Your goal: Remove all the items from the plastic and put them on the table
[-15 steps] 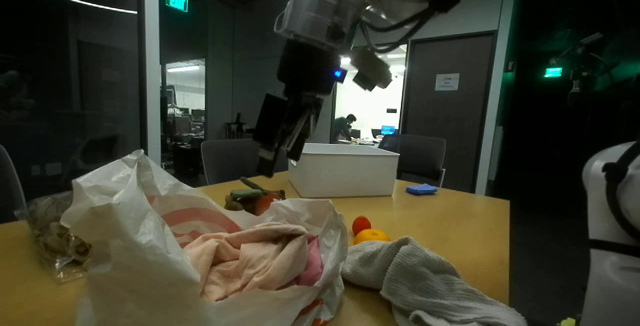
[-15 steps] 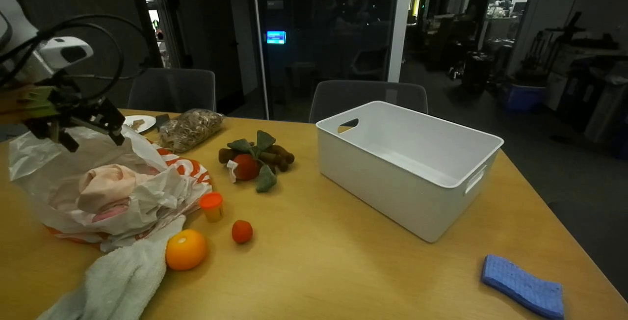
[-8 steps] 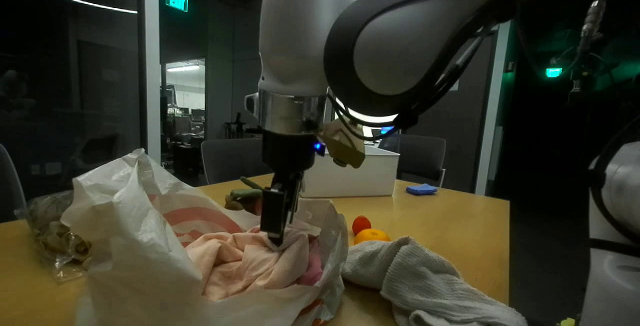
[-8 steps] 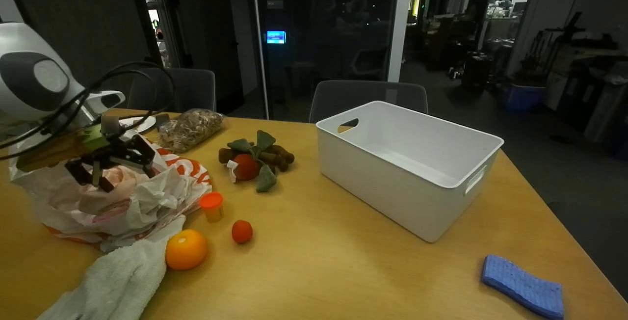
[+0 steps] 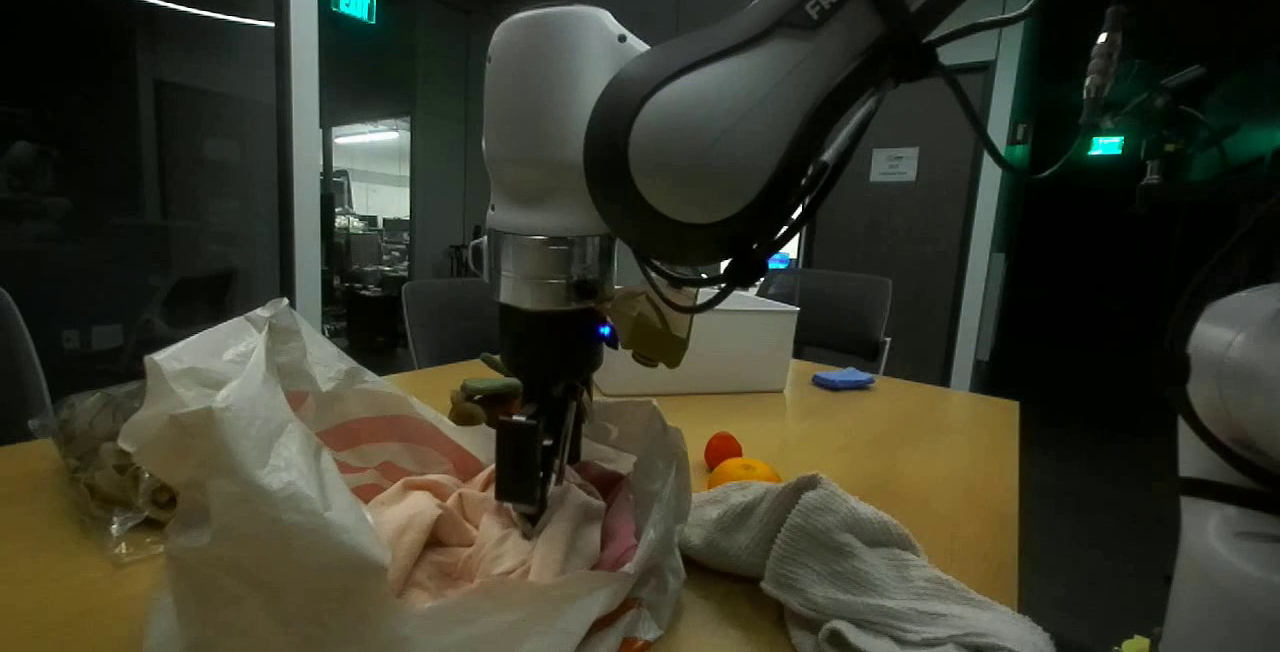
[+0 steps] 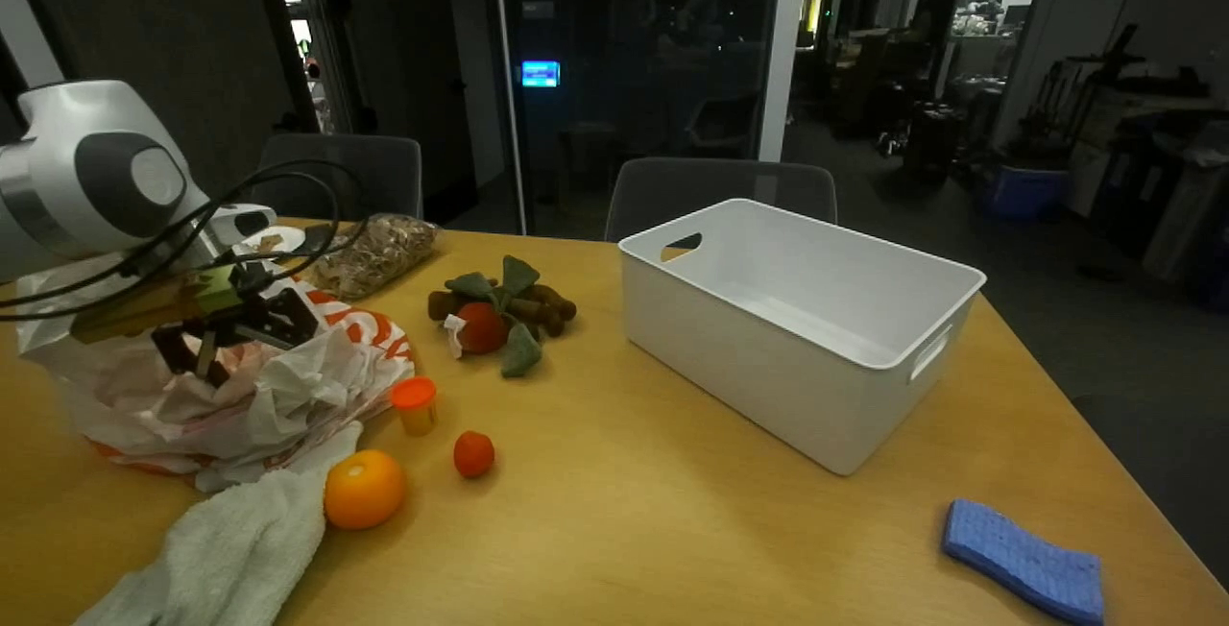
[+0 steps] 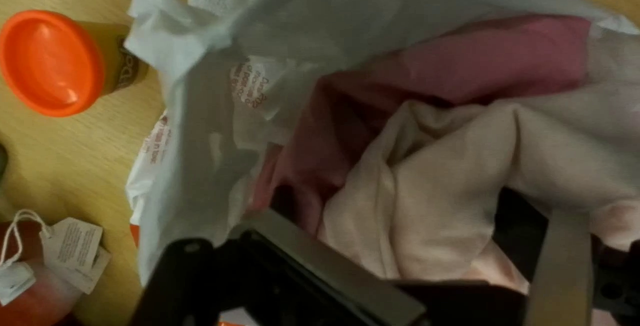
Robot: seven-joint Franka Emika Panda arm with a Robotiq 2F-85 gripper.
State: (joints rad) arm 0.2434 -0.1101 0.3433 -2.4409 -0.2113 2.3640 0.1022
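Observation:
The white plastic bag with red print lies open on the table and shows in all views. A peach cloth and a pink cloth lie inside it. In the wrist view the peach cloth is partly over the pink cloth. My gripper points down into the bag's mouth, its tips at the peach cloth. In the wrist view my gripper is open, its fingers wide apart with peach cloth between them. The tips are partly hidden by folds. Anything under the cloths is hidden.
Beside the bag are a grey towel, an orange, a small red ball, an orange-lidded jar and a plush toy. A clear bag, a white bin and a blue sponge stand farther off.
My gripper has come down from above the bag into its mouth and reached the peach cloth. The cloths and the bag's edge have shifted slightly. The other objects have not moved.

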